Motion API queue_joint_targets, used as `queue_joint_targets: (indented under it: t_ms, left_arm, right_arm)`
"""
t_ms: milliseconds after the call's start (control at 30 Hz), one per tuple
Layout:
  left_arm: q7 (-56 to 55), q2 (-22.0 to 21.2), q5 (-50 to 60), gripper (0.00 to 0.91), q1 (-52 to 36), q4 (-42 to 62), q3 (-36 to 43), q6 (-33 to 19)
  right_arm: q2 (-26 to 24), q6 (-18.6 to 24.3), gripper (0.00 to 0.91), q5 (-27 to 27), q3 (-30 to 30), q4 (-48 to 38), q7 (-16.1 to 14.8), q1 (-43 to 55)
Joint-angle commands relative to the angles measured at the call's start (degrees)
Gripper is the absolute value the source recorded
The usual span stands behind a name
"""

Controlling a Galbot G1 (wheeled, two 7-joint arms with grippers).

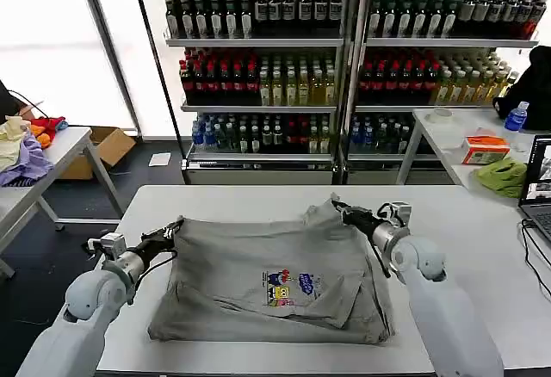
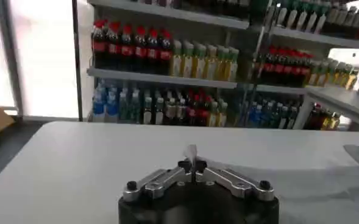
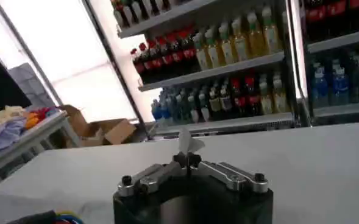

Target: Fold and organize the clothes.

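light grey short-sleeved shirt (image 1: 275, 282) spread on the white table, partly folded, a bit rumpled, little multicoloured print facing up, top two corners pinched up off the surface

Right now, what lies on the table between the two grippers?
In the head view, the grey shirt spans between the left gripper and right gripper, each pinching a corner.

The right gripper (image 3: 187, 161) is sitting low over the white desk (image 3: 301, 170), its fingers (image 3: 193, 160) pressed together and pinching a small peak of light grey shirt (image 3: 189, 143) fabric that is sticking up between them. Beyond the desk, shelves (image 3: 228, 70) of bottled drinks are standing. A cardboard box (image 3: 109, 129) is lying on the floor, and a side table (image 3: 27, 143) is carrying colourful cloths (image 3: 14, 122).
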Motion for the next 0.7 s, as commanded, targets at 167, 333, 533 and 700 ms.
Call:
queue_joint_targets:
  t_ms: [167, 333, 533, 700]
  left_arm:
    - [-1.7, 0.1, -0.3, 0.000, 14.9, -15.4, -5.2, -0.4]
    - [-2.8, -1.0, -0.3, 0.000, 18.8, -18.8, -6.0, -0.6]
    - [-3.1, -1.5, 1.3, 0.000, 25.4, -23.0, -7.7, -0.4]
    - [-2.8, -1.8, 3.3, 0.000, 30.0, -24.0, -9.6, -0.5]
  right_arm:
    - [-3.4, -0.4, 0.000, 4.4, 10.0, 18.5, 0.7, -19.1]
    - [-3.6, -0.4, 0.000, 6.2, 13.3, 24.1, 1.1, -26.3]
    - [-3.1, -0.4, 0.000, 5.6, 15.7, 28.2, 2.4, -35.2]
    - [-2.3, -0.3, 0.000, 3.9, 15.7, 29.5, 2.6, -40.2]
